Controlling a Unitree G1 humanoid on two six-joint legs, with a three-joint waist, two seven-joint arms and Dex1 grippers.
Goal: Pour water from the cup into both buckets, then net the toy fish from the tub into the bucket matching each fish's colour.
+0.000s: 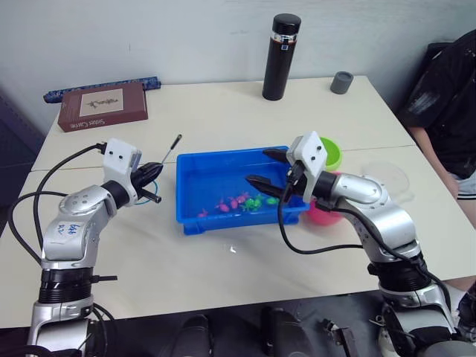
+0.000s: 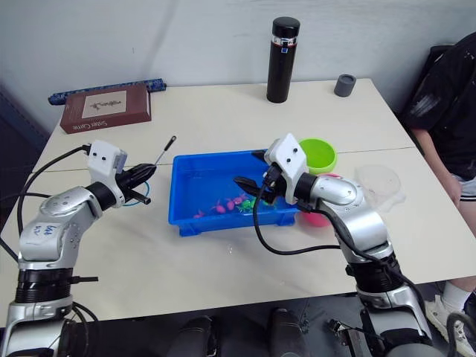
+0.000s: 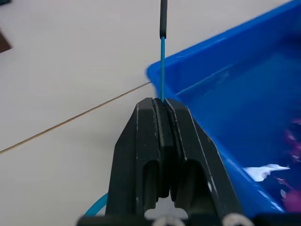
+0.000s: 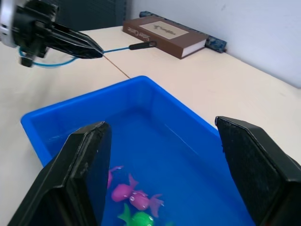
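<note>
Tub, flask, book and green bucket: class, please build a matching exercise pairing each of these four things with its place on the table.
Things:
1. tub
2. flask
3. book
4. green bucket

Places:
A. far left of the table
B. just beyond the right gripper, beside the tub
C. far edge, upright, near the grey cap
D. middle of the table, between the two arms

Pairs: 1-D, 2-C, 3-A, 4-B
</note>
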